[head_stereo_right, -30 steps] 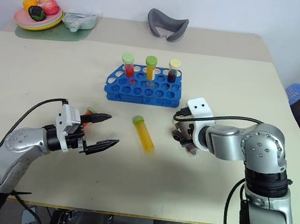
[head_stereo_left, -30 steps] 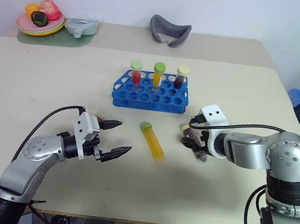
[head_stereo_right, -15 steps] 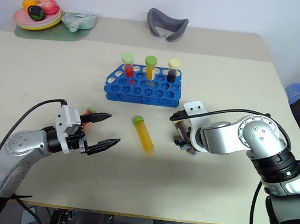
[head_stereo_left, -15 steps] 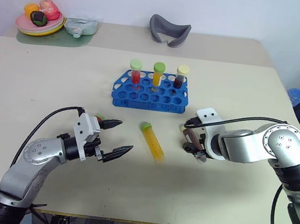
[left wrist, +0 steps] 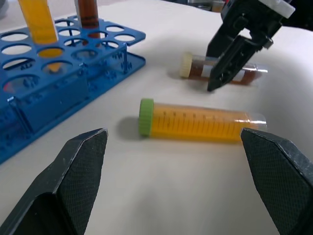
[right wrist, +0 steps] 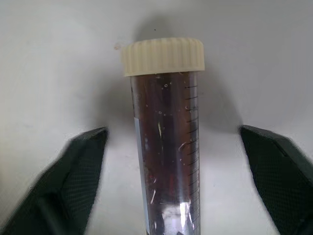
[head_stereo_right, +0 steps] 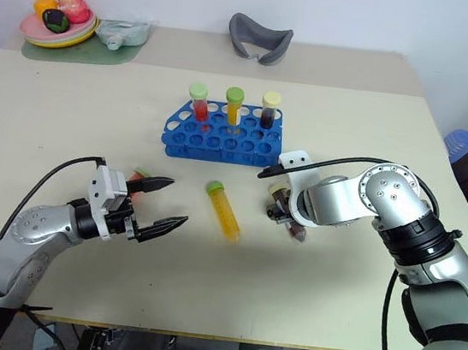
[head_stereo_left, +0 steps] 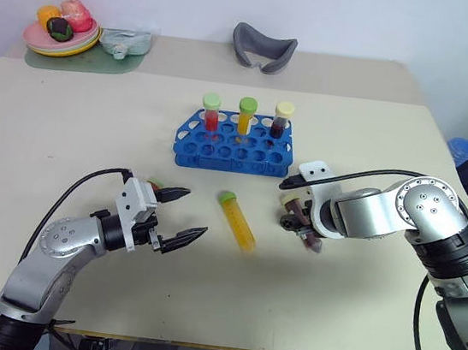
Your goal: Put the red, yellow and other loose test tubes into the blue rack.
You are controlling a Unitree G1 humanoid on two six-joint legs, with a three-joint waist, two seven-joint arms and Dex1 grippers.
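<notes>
- Our left jaws (head_stereo_left: 178, 216) stand wide apart and grasp nothing, hovering over the counter (head_stereo_left: 66, 136) at about 8 o'clock from the blue rack (head_stereo_left: 234, 147).
- Our right jaws (head_stereo_right: 284, 219) are spread to either side of the dark brown tube (right wrist: 166, 147), one finger on each side with a gap showing, so the tube is not clamped.
- That dark brown tube, with its cream cap (right wrist: 163, 56), lies flat on the counter at about 5 o'clock from the rack, apart from it.
- The yellow tube (head_stereo_left: 237, 221) with a green cap (left wrist: 145, 117) lies on its side at about 6 o'clock from the rack, between the two pairs of jaws and touched by neither.
- In the left wrist view the yellow tube lies just beside the dark brown one, not touching it.
- Just behind our left jaws we see a red tube (head_stereo_right: 140, 176) lying on the counter, mostly hidden by the fingers.
- In the rack's far row stand three upright tubes: a red one with a green cap (head_stereo_left: 212, 112), a yellow one with a green cap (head_stereo_left: 247, 115), and a dark one with a pale cap (head_stereo_left: 283, 120).
- At 11 o'clock on the counter we see a plate of fruit (head_stereo_left: 60, 31), and at 12 o'clock a grey curved object (head_stereo_left: 264, 48).
</notes>
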